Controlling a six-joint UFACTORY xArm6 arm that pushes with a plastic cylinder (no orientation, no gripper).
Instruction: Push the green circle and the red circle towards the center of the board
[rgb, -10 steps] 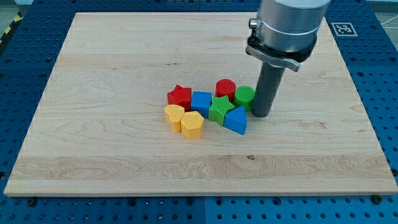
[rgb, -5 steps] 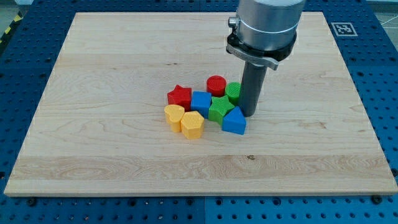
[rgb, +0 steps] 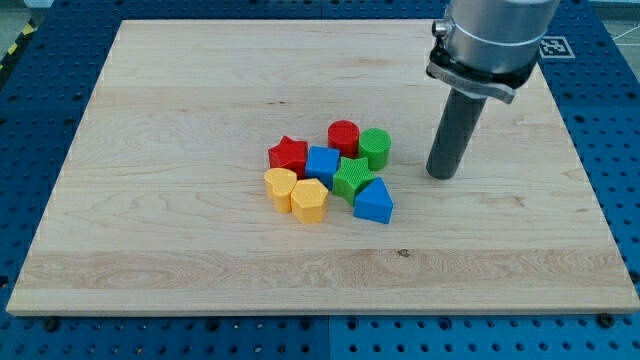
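Observation:
The green circle (rgb: 375, 147) and the red circle (rgb: 344, 137) stand side by side at the top of a tight cluster of blocks near the middle of the wooden board (rgb: 200, 90). My tip (rgb: 441, 175) rests on the board to the right of the green circle, a clear gap apart from it. Below the circles sit a green star (rgb: 353, 176), a blue triangle-like block (rgb: 374, 202), a blue square block (rgb: 323, 164) and a red star (rgb: 289, 155).
Two yellow blocks (rgb: 281, 185) (rgb: 310, 200) lie at the cluster's lower left. The board sits on a blue perforated table (rgb: 620, 150). A marker tag (rgb: 553, 46) is at the board's top right corner.
My tip pushed left against the green circle, shifting both circles slightly left into the cluster, then drew back to the right, away from the blocks.

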